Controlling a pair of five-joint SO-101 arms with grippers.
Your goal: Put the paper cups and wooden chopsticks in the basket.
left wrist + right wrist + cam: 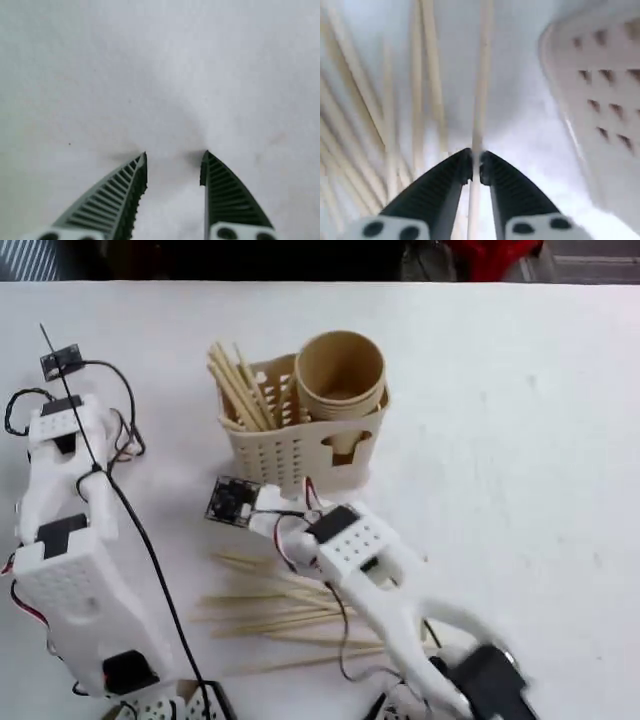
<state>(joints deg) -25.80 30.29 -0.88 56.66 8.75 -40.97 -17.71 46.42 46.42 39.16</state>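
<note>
— How far along?
— Left of the cream perforated plastic basket [290, 455], the left hand [174, 155] hung spread over the white counter [150, 75]. The basket held tan paper cups [340, 375] and wooden chopsticks [240, 390]; a loose pile [270, 615] lay before it, still to go.
— The right hand [475, 160]?
— Its wrist view showed it pinching one chopstick [481, 75] near the basket; from above, the arm covered that grip.

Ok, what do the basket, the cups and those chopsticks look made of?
The basket looks like moulded plastic: cream, matte, with regular holes. The cups look like tan paper with a rolled rim. The chopsticks look like pale bare wood, seemingly unvarnished.
</note>
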